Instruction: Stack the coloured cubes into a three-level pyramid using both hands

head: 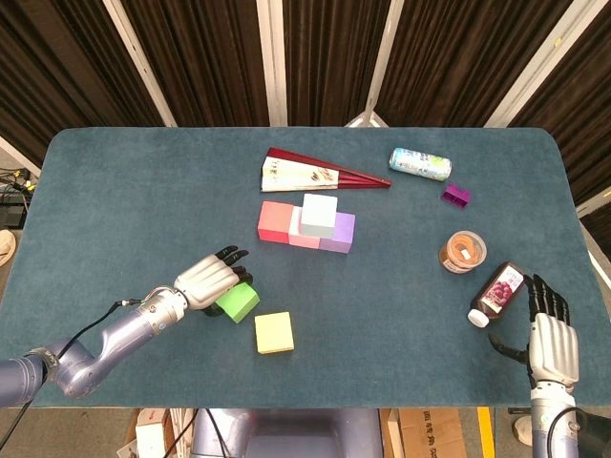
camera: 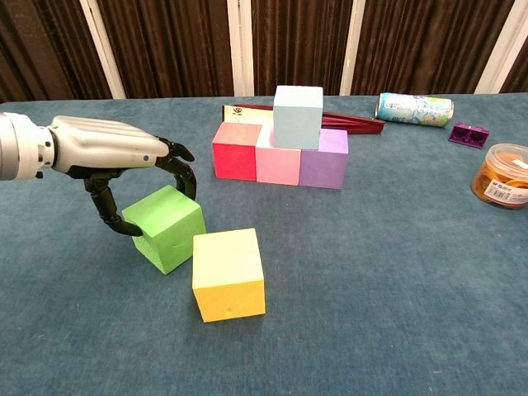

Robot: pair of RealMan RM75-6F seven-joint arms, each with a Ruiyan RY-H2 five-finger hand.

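Left hand (camera: 111,153) arches over the green cube (camera: 169,228), fingers curled.

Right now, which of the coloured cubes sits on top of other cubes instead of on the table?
The pale blue cube. It rests on the pink cube and purple cube of the bottom row; every other cube sits on the table.
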